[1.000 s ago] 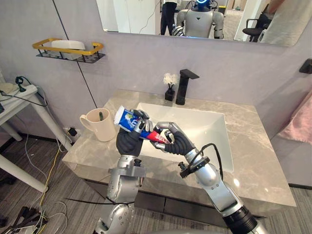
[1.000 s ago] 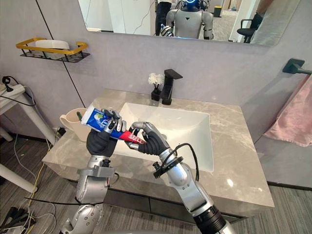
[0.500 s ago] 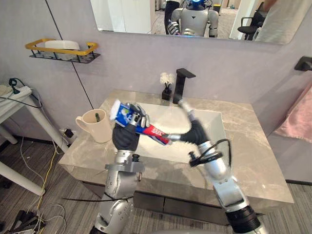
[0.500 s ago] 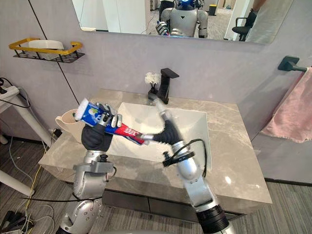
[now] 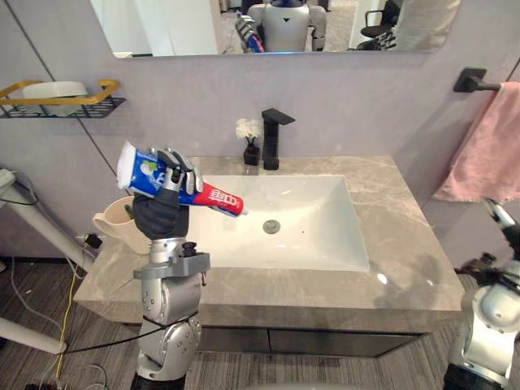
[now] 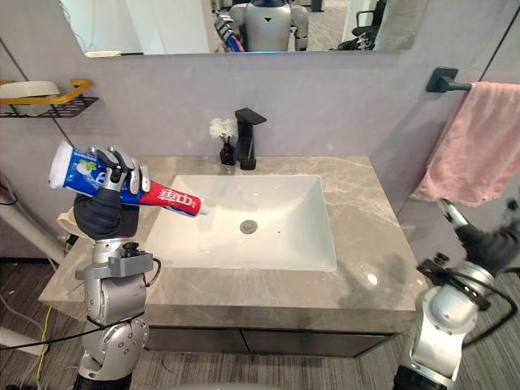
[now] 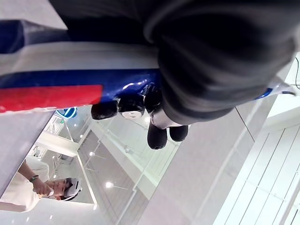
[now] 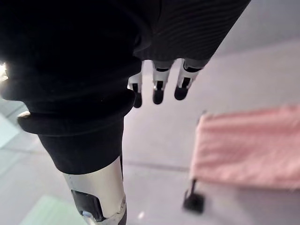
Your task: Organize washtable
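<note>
Grey marble washtable (image 5: 406, 211): blue-red-white toothpaste tube (image 5: 213, 197) aloft over left edge, left hand (image 5: 158, 215) clenched round it, cap end slanting down toward white sink (image 5: 325, 236); cream ceramic mug (image 5: 112, 226) just below that hand; right hand (image 6: 487, 240) relaxed, fingers straight, well apart

Room: bright all over, with soft light coming from above.
Wall (image 5: 349, 106): grey and evenly lit, with no hard dark patches.
Sink (image 5: 325, 231): the brightest thing here, plain clean white.
Counter (image 5: 410, 203): shiny stone, with one small white glare spot near the front edge, just right of the sink.
Mirror (image 5: 187, 24): shows a bright room.
Toothpaste tube (image 7: 70, 79): glossy, with little white shines on the blue part.
Left hand (image 7: 211, 61): looks almost black against the pale background.
Ceiling lights (image 7: 108, 184): small white dots past the hand.
Right hand (image 8: 158, 89): dark cover nearly black, fingers catching pale light.
Towel (image 8: 248, 145): soft pink, gently lit.
</note>
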